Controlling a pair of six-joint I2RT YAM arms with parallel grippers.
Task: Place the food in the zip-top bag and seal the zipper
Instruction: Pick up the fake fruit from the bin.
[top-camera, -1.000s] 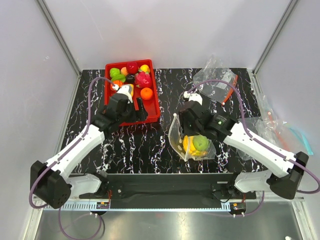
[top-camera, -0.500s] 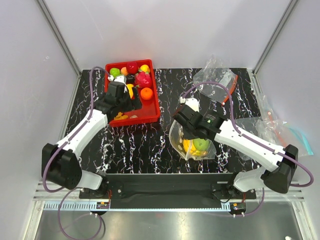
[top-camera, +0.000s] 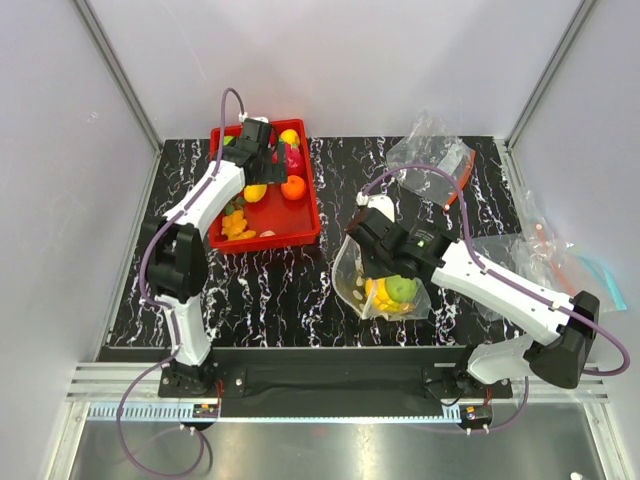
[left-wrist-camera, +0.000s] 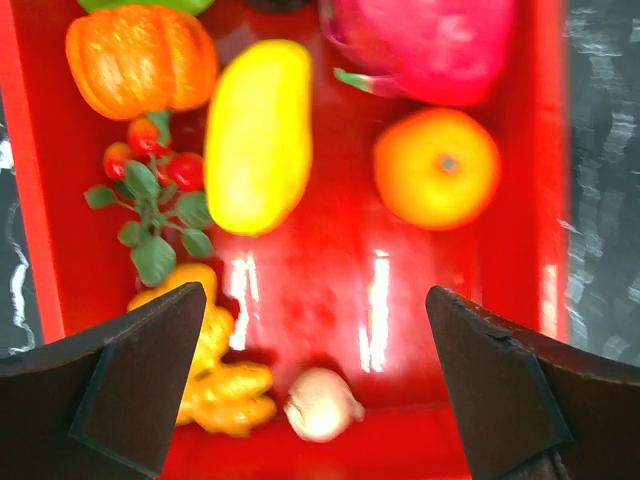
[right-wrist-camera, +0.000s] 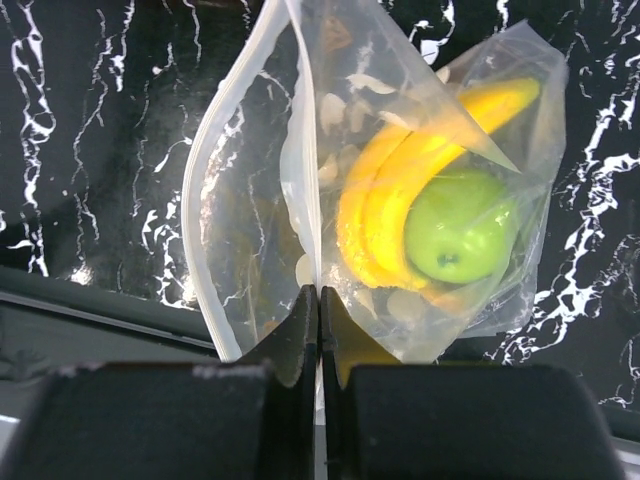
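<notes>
The dotted clear zip-top bag lies on the marble table with a yellow banana bunch and a green apple inside. My right gripper is shut on the bag's upper wall at the mouth and holds it open. The whitish zipper curves along the left of the mouth. My left gripper is open and empty above the red tray. Below it lie the yellow oval fruit and the round orange. In the top view the left gripper is over the tray's far half.
The tray also holds a pink dragon fruit, a small pumpkin, cherry tomatoes with leaves, ginger and garlic. A bag with an orange-red zipper lies at the back right. Plain clear bags lie at the right edge.
My left arm has swung from the tray's near side out over its far half, still open. My right gripper has closed on the bag.
</notes>
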